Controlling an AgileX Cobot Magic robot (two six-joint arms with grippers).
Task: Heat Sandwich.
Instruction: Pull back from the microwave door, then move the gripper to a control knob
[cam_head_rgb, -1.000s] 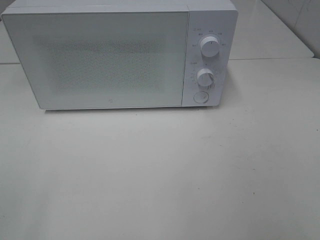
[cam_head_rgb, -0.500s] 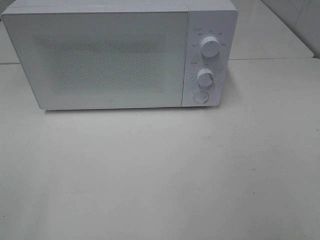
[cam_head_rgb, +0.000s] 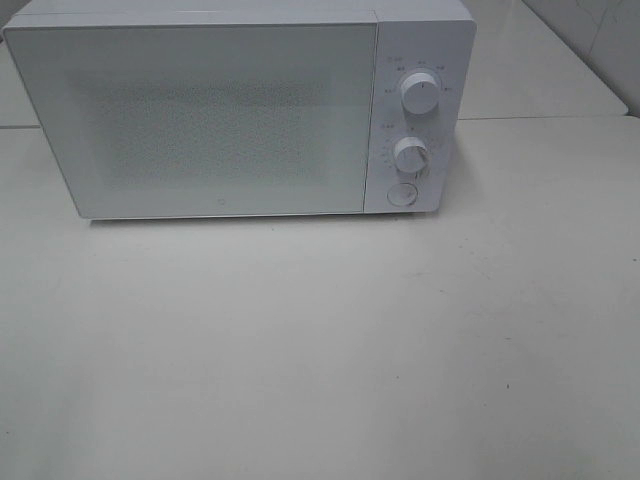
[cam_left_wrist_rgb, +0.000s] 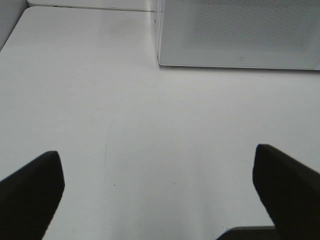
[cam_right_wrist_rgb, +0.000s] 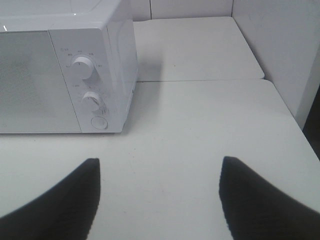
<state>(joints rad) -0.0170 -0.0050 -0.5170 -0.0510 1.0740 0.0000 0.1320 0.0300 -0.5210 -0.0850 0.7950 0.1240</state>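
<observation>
A white microwave (cam_head_rgb: 230, 110) stands at the back of the white table (cam_head_rgb: 320, 350) with its door shut, and its front also shows in the left wrist view (cam_left_wrist_rgb: 240, 35) and the right wrist view (cam_right_wrist_rgb: 65, 75). Two dials (cam_head_rgb: 420, 92) and a round button (cam_head_rgb: 401, 195) sit on its right panel. The sandwich is out of view in every frame. My left gripper (cam_left_wrist_rgb: 160, 195) is open over bare table in front of the microwave's left corner. My right gripper (cam_right_wrist_rgb: 160, 195) is open over bare table, in front of and to the right of the control panel. Neither arm appears in the high view.
A second white tabletop (cam_right_wrist_rgb: 200, 47) lies behind the microwave, joined by a seam. A white wall (cam_right_wrist_rgb: 280, 45) rises at the right edge of the table.
</observation>
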